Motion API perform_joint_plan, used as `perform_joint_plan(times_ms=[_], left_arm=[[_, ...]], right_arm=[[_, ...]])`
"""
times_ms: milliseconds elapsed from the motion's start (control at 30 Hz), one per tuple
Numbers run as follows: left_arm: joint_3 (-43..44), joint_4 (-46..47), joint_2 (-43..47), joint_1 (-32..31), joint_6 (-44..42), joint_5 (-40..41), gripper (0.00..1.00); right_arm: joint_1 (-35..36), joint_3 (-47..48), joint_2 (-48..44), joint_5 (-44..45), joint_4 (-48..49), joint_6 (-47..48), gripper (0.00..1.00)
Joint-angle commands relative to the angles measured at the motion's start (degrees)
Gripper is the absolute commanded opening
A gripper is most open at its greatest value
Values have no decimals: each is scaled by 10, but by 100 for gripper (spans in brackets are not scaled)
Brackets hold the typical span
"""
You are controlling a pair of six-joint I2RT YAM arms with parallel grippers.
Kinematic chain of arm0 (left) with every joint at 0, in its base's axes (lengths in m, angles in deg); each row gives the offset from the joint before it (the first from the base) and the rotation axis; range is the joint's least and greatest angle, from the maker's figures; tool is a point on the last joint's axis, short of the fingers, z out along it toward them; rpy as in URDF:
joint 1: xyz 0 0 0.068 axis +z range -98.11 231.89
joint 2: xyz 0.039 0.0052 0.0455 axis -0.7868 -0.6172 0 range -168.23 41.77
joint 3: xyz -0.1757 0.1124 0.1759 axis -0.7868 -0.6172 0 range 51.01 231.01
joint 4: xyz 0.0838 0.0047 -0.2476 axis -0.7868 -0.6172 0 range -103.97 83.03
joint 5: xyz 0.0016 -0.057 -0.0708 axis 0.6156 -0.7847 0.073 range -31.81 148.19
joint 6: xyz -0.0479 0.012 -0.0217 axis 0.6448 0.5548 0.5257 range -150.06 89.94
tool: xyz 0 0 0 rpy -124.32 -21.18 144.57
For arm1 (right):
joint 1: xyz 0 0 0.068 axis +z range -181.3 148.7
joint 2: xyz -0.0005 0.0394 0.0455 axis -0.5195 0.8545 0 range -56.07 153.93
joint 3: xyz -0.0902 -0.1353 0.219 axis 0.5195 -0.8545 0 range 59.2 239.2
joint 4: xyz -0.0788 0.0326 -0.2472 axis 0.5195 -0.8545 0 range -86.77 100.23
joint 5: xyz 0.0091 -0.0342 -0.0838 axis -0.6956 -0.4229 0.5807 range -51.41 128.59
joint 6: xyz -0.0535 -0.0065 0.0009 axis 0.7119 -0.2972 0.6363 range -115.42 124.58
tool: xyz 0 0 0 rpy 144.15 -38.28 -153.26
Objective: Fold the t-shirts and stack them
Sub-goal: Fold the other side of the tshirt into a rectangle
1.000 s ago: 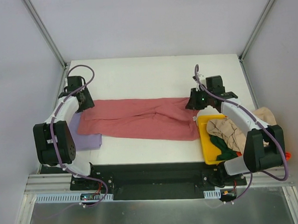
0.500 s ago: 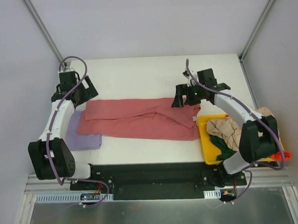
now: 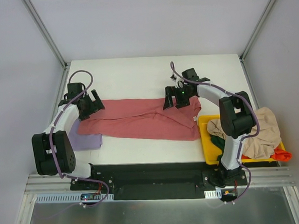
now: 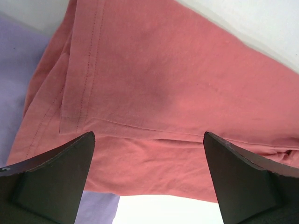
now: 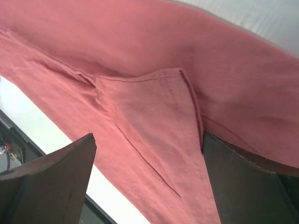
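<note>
A large pink-red t-shirt (image 3: 140, 120) lies flattened across the table as a long band, a small white tag (image 3: 195, 119) near its right end. My left gripper (image 3: 91, 107) hovers open over the shirt's left end; in the left wrist view its jaws (image 4: 149, 135) stand wide apart above the hemmed cloth (image 4: 163, 84). My right gripper (image 3: 173, 101) is open above the right-hand part, over a folded-in sleeve flap (image 5: 154, 112), with nothing between its jaws (image 5: 148, 137). A lavender t-shirt (image 3: 86, 140) lies folded under the pink one's left end.
A yellow bin (image 3: 207, 139) sits at the table's right front, holding a beige shirt (image 3: 263, 128), a green one (image 3: 221, 143) and an orange-red one (image 3: 282, 155). Bare white table (image 3: 137, 77) stretches behind the pink shirt. Frame posts stand at the back corners.
Both grippers opened and let go of the pink shirt. The right one moved left over the shirt; the left one rose, then came back down over the left end.
</note>
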Motion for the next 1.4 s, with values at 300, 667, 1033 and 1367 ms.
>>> perform_joint_plan(times_ms=[300,667,1033,1367], left_arm=[[-28,32,22,-3,10,3,99],[-37,39,45,-3,9,1,99],[-37,41,42,-3,9,-24,99],[-31,41,29,-2,9,-30,99]], right_arm=[[65,-17,-42,-52,-24,12,96],[273,-112,-214,-29,-90,18,96],[262,-108,-237,273,-84,-104,96],[301,29,-48,386,-132,-104,85]])
